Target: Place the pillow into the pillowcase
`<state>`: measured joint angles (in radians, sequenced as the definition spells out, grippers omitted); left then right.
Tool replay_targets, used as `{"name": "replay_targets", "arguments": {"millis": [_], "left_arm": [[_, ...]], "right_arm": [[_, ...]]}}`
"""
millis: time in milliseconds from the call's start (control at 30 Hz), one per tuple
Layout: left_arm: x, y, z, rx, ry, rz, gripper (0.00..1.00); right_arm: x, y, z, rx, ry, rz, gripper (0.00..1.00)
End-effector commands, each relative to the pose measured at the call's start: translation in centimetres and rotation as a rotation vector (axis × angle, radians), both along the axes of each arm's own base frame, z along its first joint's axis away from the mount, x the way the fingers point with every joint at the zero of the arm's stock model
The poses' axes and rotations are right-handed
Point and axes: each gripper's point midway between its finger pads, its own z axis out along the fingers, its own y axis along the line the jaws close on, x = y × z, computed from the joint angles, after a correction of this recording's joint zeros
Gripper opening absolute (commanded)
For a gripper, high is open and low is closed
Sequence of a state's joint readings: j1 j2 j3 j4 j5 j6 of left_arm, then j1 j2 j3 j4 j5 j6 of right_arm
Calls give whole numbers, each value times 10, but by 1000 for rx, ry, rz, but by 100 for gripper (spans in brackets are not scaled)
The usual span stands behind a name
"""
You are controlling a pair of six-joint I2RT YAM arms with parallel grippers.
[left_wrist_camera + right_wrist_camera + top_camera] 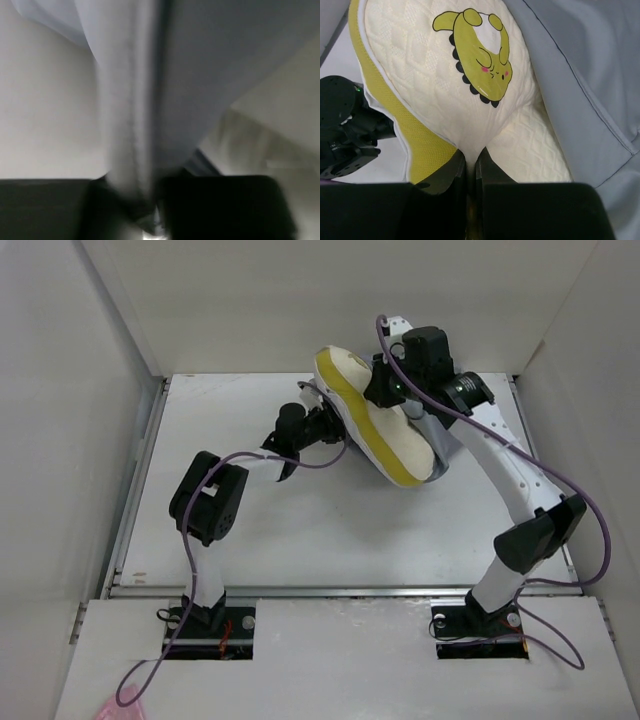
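Grey cloth fills the left wrist view: a hemmed fold of the pillowcase (pixel 135 100) runs down into the left pincer (pixel 132 200). Its fingers seem pressed together on that fold, though the picture is too blurred to show how firmly. The right pincer (pixel 471 167) is nipped almost shut on the rim of the pillow (pixel 470 95), just where the quilted cream face meets the yellow side band (pixel 420 150). Ahead of this pincer the pillow stands up on edge, with a yellow cartoon print (pixel 480 55) further out on its face. Just left of the right pincer, close beside the yellow band, sits the black bulk of the left arm (pixel 345 125). To its right and beyond, more of the pillowcase lies against the pillow's far end; whether that end has entered the mouth I cannot tell. Below both pincers lies the white bench (pixel 330 530). The foam looks light and springy, so a rim pinch should carry it, but the body will likely sag and swing and the quilted cover may creep. A hold on the firmer yellow band seems safest. The pillowcase is limp and wrinkly and will probably collapse shut, so its hem is the place to grip to keep the mouth wide.
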<state>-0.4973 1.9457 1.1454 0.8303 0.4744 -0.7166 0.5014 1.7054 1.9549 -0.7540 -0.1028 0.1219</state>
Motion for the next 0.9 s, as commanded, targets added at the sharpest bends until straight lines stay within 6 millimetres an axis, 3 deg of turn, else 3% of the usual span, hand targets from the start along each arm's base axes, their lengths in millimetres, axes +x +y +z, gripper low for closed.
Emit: {"name": "replay_targets", "arguments": {"millis": [0,33,100,133,200,267,300,367,400,433,500,533,600,633,667,700,733,867], "left_arm": [[5,-11,57,-123,-121,-34,0],[-2,-9,63,-144,-138,-46,0],[-18,12,101,-212,-213,-6,0],[-34,23,80,-193,-173,17,0],[-48,51,94,-169,-214,126,0],[-56,63,98,-120,-220,165,0],[-65,73,118,-116,-266,190,0],[-78,82,106,-73,-247,210,0],[-78,90,104,-57,-242,251,0],[-82,98,111,-52,-258,278,0],[-78,109,92,-3,-213,342,0],[-77,111,88,6,-202,351,0],[-75,116,81,19,-188,364,0],[-73,118,81,19,-188,364,0],[-72,122,79,26,-179,372,0],[-71,123,73,40,-162,380,0],[-69,124,78,35,-170,391,0],[-62,134,75,74,-159,419,0]], "right_arm": [[-17,1,55,111,-140,12,0],[-17,1,44,89,-126,-4,0],[-12,-7,30,-29,-173,-81,0],[-8,-6,8,-86,-173,-100,0],[-11,0,-15,-175,-196,-109,0],[-7,3,-35,-220,-180,-132,0],[-4,3,-43,-238,-169,-141,0],[0,2,-61,-303,-159,-206,0],[2,2,-80,-344,-128,-235,2],[4,-1,-85,-359,-114,-257,10],[-2,15,-83,-340,-104,-199,28],[-7,18,-73,-309,-109,-173,43],[-27,45,-45,-212,-149,-29,55],[-39,42,-12,-144,-197,-6,64],[-47,41,6,-101,-226,12,71],[-54,37,22,-73,-251,17,73],[-67,27,53,-17,-305,21,76],[-77,-14,96,44,-391,-47,82]]}}
